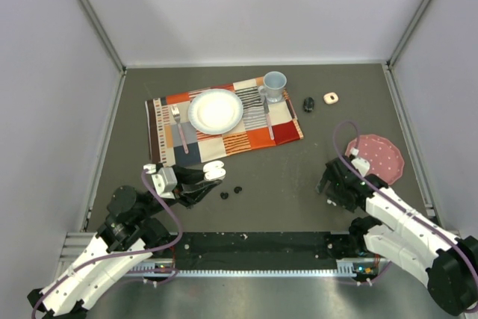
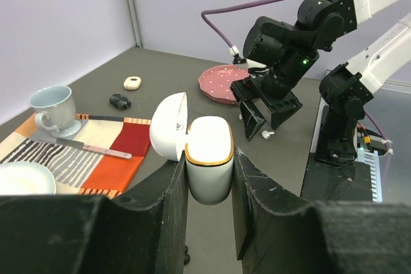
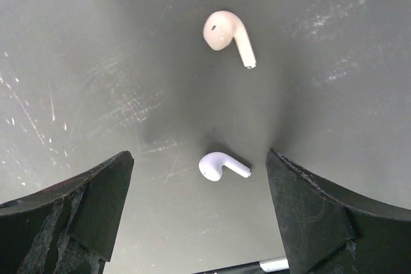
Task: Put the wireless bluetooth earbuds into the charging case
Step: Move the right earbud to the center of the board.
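The wireless bluetooth earbuds (image 3: 221, 166) that can be seen lie loose on the dark table (image 1: 299, 207), in two pairs well apart. One white earbud rests on the table between the fingers of the right gripper (image 3: 198, 158), a little nearer the right-hand finger and touching neither. The second white earbud (image 3: 228, 35) lies just beyond the fingertips. That gripper stands spread wide over them and has hold of nothing. Across the table, two black earbuds (image 1: 224, 195) lie side by side just beside the left gripper (image 1: 205, 177), toward the middle of the table. The left gripper is clamped on the body of the white charging case (image 2: 209, 152), holding it upright with its lid (image 2: 168, 126) swung open to one side.
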`<action>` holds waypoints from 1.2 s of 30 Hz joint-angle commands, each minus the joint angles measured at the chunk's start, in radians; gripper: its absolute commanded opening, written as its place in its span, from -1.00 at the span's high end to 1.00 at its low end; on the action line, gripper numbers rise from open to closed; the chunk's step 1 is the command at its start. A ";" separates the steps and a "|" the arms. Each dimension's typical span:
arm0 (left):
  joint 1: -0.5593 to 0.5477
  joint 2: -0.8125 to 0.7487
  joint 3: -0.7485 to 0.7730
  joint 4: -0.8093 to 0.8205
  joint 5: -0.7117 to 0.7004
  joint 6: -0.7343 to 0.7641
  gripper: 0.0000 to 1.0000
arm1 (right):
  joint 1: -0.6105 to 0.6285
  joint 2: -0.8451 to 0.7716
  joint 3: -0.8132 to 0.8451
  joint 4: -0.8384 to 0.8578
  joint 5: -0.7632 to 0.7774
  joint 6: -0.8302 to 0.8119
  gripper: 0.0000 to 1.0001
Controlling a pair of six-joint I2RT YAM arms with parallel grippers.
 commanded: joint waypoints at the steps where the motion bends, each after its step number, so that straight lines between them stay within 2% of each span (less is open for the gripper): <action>1: -0.003 0.005 0.012 0.065 0.005 -0.001 1.00 | 0.007 0.012 0.004 0.080 -0.045 -0.065 -0.70; 6: -0.002 0.006 0.012 0.065 0.007 -0.003 1.00 | 0.007 0.036 -0.004 0.127 -0.074 -0.081 -0.69; 17: -0.003 0.006 0.010 0.063 0.004 -0.004 1.00 | 0.011 0.049 -0.022 0.102 -0.125 -0.025 -0.67; 27: -0.003 0.013 0.013 0.063 0.008 -0.004 1.00 | 0.112 0.076 0.012 0.007 -0.036 0.083 -0.65; 36: -0.002 0.013 0.015 0.060 0.008 -0.006 1.00 | 0.129 0.058 0.004 -0.030 -0.007 0.153 -0.68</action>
